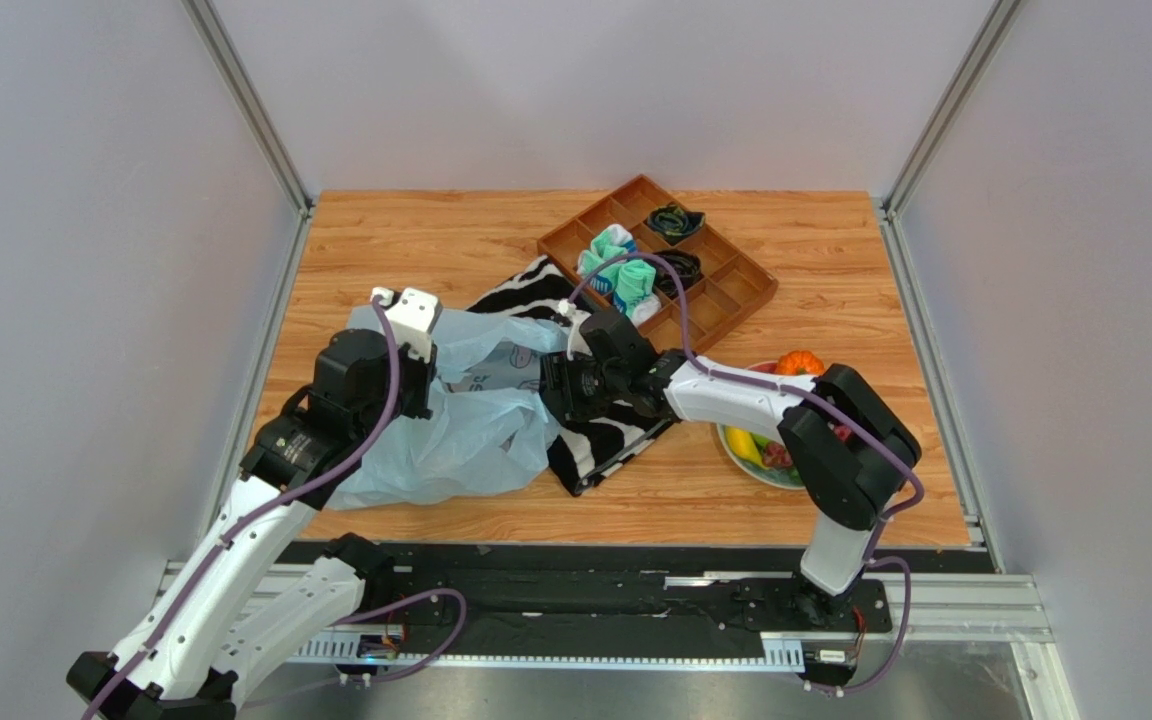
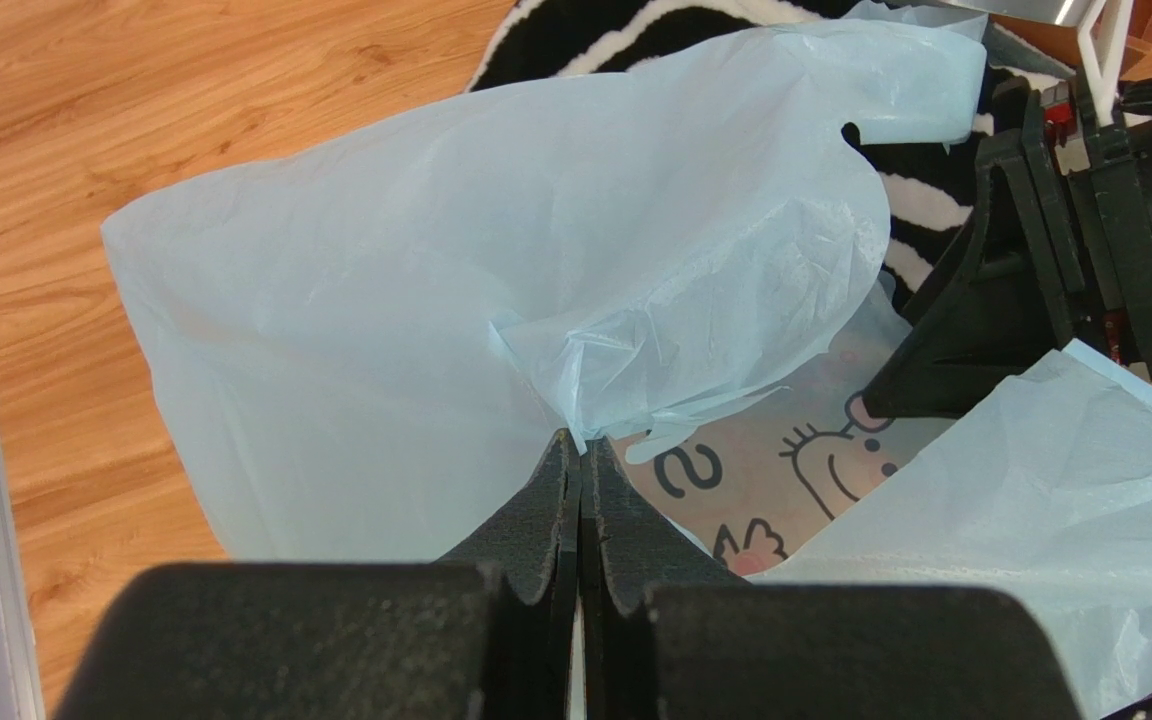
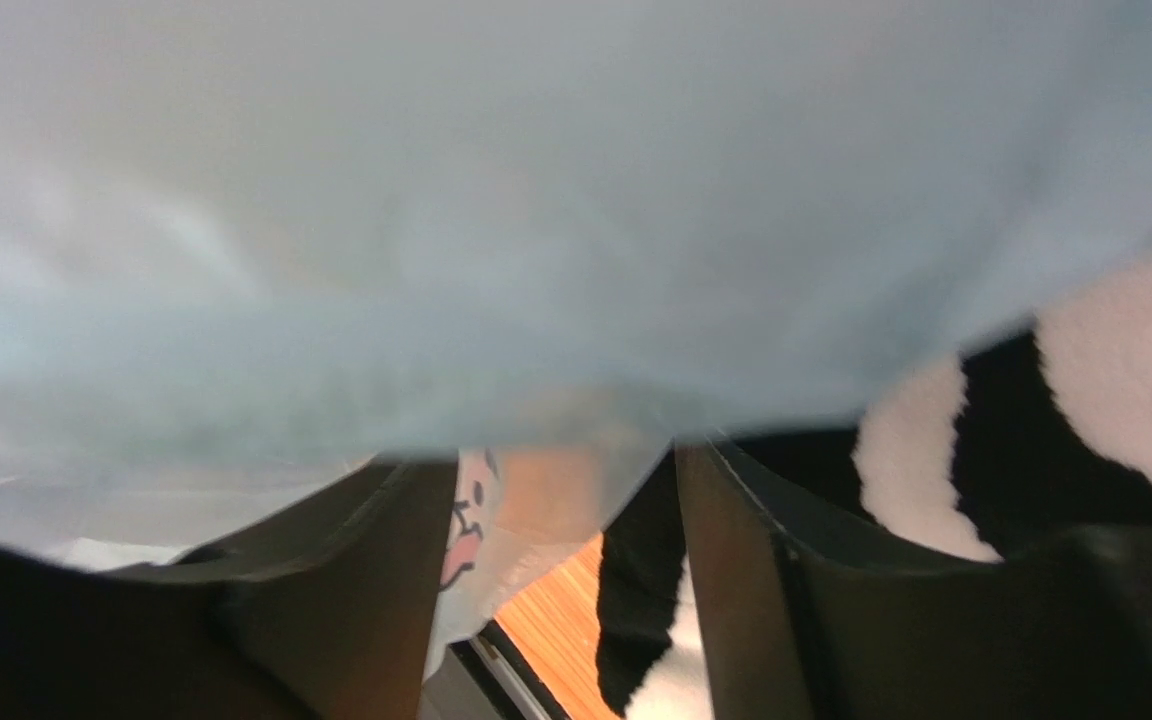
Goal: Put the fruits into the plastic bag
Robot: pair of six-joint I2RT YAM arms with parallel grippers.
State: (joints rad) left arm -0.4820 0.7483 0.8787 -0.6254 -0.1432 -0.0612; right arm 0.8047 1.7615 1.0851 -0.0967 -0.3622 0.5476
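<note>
On the bench (image 1: 417,225), left claw (image 2: 582,450) clamps the plastic bag (image 2: 387,300) (flimsy, probably slippery; grip its rim); right claw (image 3: 552,473) gapes.

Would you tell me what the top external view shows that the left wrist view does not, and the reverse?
Only the top external view shows the wooden tray holding socks, and the fruits on a plate beside the right arm. Only the left wrist view shows the left gripper shut on a fold of the plastic bag, and the cartoon prints on the bag. Both views show the bag, the zebra cloth and the right gripper at the bag's edge.
</note>
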